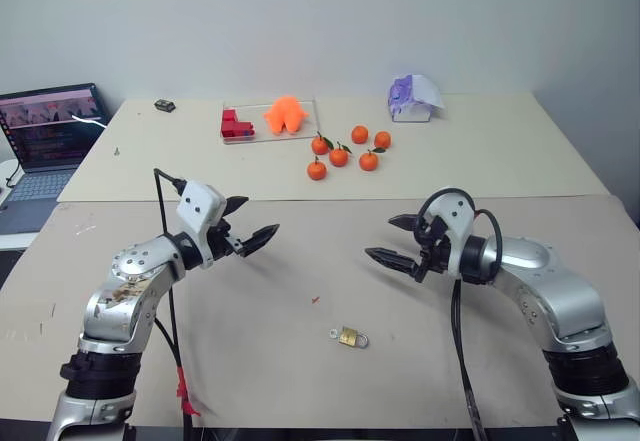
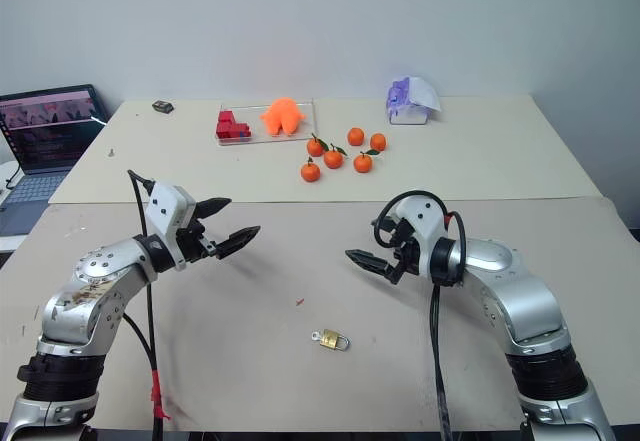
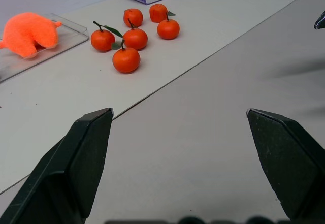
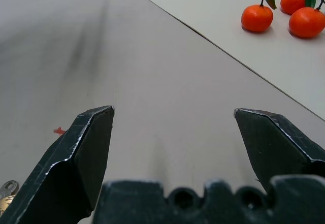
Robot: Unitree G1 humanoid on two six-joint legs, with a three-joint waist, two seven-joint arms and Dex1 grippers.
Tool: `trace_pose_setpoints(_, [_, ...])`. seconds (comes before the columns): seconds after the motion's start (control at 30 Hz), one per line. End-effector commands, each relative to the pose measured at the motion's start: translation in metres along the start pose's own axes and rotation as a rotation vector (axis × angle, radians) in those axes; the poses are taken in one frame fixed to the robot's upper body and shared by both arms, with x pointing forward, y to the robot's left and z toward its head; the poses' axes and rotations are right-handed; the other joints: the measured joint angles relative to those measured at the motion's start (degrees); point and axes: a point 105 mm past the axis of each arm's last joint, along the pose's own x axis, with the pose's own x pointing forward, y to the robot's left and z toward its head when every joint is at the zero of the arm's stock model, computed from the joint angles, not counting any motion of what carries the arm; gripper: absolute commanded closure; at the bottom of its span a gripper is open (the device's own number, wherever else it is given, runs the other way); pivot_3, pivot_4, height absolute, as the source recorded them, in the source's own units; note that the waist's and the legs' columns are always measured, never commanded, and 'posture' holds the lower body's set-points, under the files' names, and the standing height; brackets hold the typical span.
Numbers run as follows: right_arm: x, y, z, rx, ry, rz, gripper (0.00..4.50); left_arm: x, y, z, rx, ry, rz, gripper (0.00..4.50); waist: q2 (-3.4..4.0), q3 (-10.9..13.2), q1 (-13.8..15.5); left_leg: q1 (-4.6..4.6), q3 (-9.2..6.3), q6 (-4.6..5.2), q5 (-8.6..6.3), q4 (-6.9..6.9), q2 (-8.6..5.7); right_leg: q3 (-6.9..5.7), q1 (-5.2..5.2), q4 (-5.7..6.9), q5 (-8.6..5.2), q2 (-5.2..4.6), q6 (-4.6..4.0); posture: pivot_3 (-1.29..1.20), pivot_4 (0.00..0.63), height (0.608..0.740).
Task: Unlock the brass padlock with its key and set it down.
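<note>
The brass padlock lies flat on the near table, between the two arms and closer to me than both. A small silvery piece sticks out at its left end; it looks like the key, though I cannot tell for sure. In the right wrist view the same silvery piece shows at the frame's edge. My left gripper hovers open above the table, up and left of the padlock, holding nothing. My right gripper hovers open, up and right of the padlock, also holding nothing. The two grippers point toward each other.
Several tangerines sit on the far table, past the seam. A clear tray there holds an orange plush toy and red blocks. A purple-white packet lies far right, a laptop far left. A tiny red scrap lies near the padlock.
</note>
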Motion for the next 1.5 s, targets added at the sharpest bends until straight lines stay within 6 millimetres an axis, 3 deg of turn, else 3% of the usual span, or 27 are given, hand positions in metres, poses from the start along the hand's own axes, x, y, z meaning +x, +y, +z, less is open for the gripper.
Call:
trace_pose_setpoints(0.03, [-0.005, -0.005, 0.015, -0.050, -0.061, -0.025, 0.07, -0.001, 0.000, 0.016, 0.049, -0.048, -0.017, 0.00, 0.00, 0.0, 0.0, 0.00, 0.00, 0.00, 0.00, 0.00, 0.00, 0.00, 0.00, 0.00, 0.00, 0.00, 0.00, 0.00, 0.150, 0.735])
trace_pose_setpoints(0.27, [-0.008, -0.009, 0.013, -0.073, -0.055, -0.042, 0.07, 0.001, -0.007, 0.016, 0.046, -0.036, -0.120, 0.00, 0.01, 0.0, 0.0, 0.00, 0.01, 0.00, 0.00, 0.00, 0.00, 0.00, 0.00, 0.00, 0.00, 0.00, 0.00, 0.00, 0.150, 0.735])
trace_pose_setpoints(0.37, [-0.017, 0.007, 0.006, -0.025, -0.009, 0.068, 0.07, 0.001, -0.014, 0.010, 0.050, 0.015, -0.185, 0.00, 0.05, 0.0, 0.0, 0.01, 0.01, 0.00, 0.00, -0.03, -0.01, 0.00, 0.00, -0.01, 0.00, 0.00, 0.00, 0.00, 0.150, 0.735])
trace_pose_setpoints(0.43, [-0.027, 0.028, 0.003, -0.023, 0.028, 0.180, 0.07, 0.002, -0.023, 0.008, 0.037, 0.023, -0.242, 0.00, 0.19, -0.1, 0.1, 0.02, 0.01, 0.01, 0.00, -0.08, 0.00, -0.01, 0.05, -0.07, 0.00, 0.00, 0.00, 0.00, 0.150, 0.735])
trace_pose_setpoints(0.5, [-0.036, 0.044, 0.002, -0.037, 0.060, 0.258, 0.07, 0.004, -0.030, 0.007, 0.030, 0.028, -0.290, 0.00, 0.61, -0.4, 0.2, 0.10, 0.01, 0.35, -0.07, -0.29, 0.01, -0.06, 0.65, -0.53, -0.02, 0.00, 0.03, 0.00, 0.150, 0.735])
trace_pose_setpoints(0.53, [-0.040, 0.050, 0.001, -0.040, 0.069, 0.282, 0.07, 0.006, -0.032, 0.006, 0.029, 0.032, -0.308, 0.00, 0.80, -0.4, 0.2, 0.34, 0.03, 1.16, -0.26, -0.40, 0.02, -0.10, 1.13, -0.99, -0.08, 0.00, 0.14, 0.00, 0.150, 0.735])
trace_pose_setpoints(0.57, [-0.043, 0.055, -0.001, -0.043, 0.083, 0.296, 0.07, 0.008, -0.035, 0.006, 0.030, 0.037, -0.328, 0.00, 0.91, -0.4, 0.3, 0.56, 0.09, 1.32, -0.36, -0.42, 0.02, -0.09, 1.31, -0.95, -0.18, 0.00, 0.25, 0.00, 0.150, 0.735])
trace_pose_setpoints(0.63, [-0.047, 0.064, -0.015, -0.042, 0.132, 0.305, 0.07, 0.013, -0.038, 0.006, 0.034, 0.044, -0.365, 0.00, 0.80, -0.4, 0.2, 1.05, 0.02, 1.46, -0.45, -0.62, 0.07, -0.21, 1.69, -0.83, -0.60, 0.07, 0.12, 0.00, 0.150, 0.735])
trace_pose_setpoints(0.73, [-0.050, 0.071, -0.029, -0.048, 0.178, 0.296, 0.07, 0.017, -0.038, 0.007, 0.041, 0.048, -0.394, 0.00, 0.67, -0.4, -0.2, 1.08, -0.19, 1.46, -0.45, -0.61, 0.33, -0.32, 1.72, -0.79, -0.63, 0.40, 0.08, 0.00, 0.150, 0.735])
trace_pose_setpoints(0.97, [-0.023, 0.093, -0.060, -0.075, 0.186, 0.213, 0.07, 0.014, -0.040, 0.011, 0.075, 0.099, -0.511, 0.00, 0.64, -0.4, -0.9, 1.07, -0.18, 1.46, -0.45, -0.58, 0.32, -0.24, 1.66, -0.74, -0.64, 0.43, 0.07, 0.00, 0.150, 0.735])
trace_pose_setpoints(1.2, [-0.004, 0.121, -0.052, -0.003, 0.109, 0.242, 0.07, 0.007, -0.034, 0.012, 0.108, 0.147, -0.541, 0.00, 0.64, -0.4, -0.9, 1.06, -0.18, 1.45, -0.45, -0.59, 0.31, -0.25, 1.67, -0.76, -0.65, 0.40, 0.06, 0.00, 0.150, 0.735])
trace_pose_setpoints(1.5, [0.009, 0.118, -0.060, 0.020, 0.108, 0.208, 0.07, 0.001, -0.026, 0.016, 0.130, 0.177, -0.535, 0.00, 0.63, -0.3, -1.0, 1.06, -0.22, 1.45, -0.45, -0.62, 0.32, -0.28, 1.64, -0.75, -0.68, 0.41, 0.00, 0.00, 0.150, 0.735])
